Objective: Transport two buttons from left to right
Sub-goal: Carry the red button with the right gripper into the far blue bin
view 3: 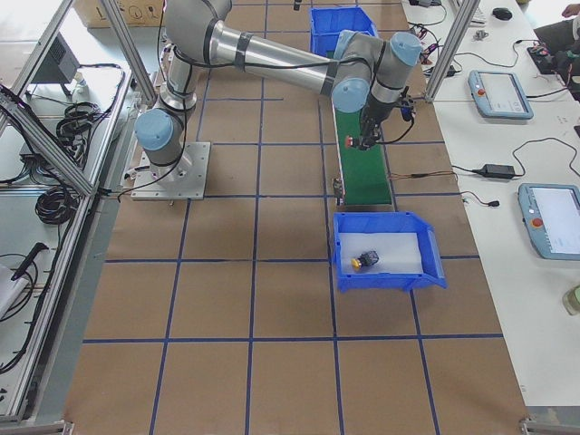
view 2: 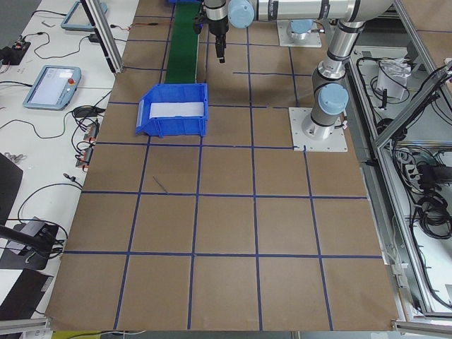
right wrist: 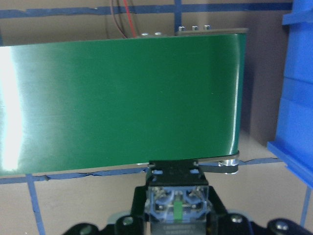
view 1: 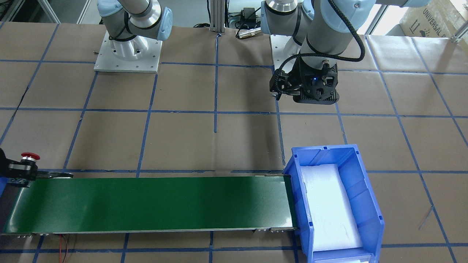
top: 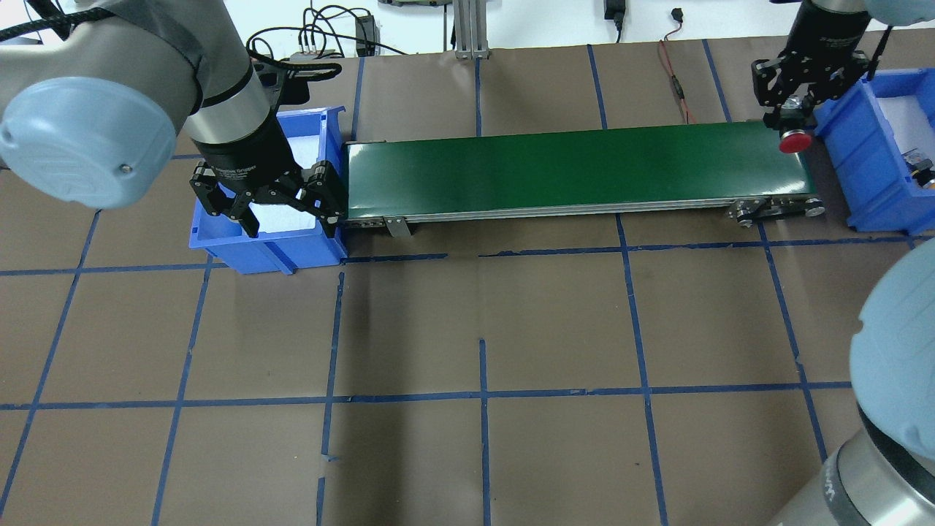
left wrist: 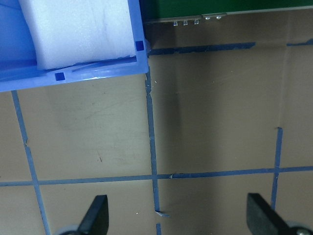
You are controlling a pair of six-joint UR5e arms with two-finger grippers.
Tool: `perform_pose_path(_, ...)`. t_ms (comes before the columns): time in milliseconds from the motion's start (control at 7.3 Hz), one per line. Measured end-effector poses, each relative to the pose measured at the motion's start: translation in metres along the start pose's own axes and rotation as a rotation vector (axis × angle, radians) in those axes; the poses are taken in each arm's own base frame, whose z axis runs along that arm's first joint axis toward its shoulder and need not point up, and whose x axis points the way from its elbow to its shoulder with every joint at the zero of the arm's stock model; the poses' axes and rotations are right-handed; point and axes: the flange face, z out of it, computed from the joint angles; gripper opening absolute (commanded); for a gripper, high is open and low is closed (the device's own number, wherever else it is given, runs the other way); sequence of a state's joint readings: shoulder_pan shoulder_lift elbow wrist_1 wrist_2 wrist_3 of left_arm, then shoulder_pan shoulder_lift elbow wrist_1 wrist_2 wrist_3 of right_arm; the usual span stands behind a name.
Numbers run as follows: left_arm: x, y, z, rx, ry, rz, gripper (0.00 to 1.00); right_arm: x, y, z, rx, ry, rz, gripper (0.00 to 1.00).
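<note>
Brown-paper table, my right gripper clamped on the red button at the 3 o'clock end of the green belt, yellow button lying in the blue bin just past it, left gripper spread wide at 10 o'clock.

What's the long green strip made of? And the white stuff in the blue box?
The green belt looks like smooth rubber or PVC: light glares softly off it. The white pad looks like matte foam, with a grainy surface. The blue box looks like moulded plastic.
</note>
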State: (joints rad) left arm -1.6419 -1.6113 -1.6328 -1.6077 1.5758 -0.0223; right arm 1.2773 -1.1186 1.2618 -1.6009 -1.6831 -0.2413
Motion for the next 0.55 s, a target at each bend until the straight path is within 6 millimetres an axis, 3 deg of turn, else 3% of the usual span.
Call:
perform_pose_path(274,0.000,0.000,-0.002,0.004,0.000,0.000,1.00,0.030,0.008,-0.002,-0.011,-0.007,0.028,0.31)
perform_pose_path(548,0.000,0.000,-0.001,0.002,0.000,0.000,1.00,0.039,0.013,-0.006,-0.016,-0.011,0.040,0.31)
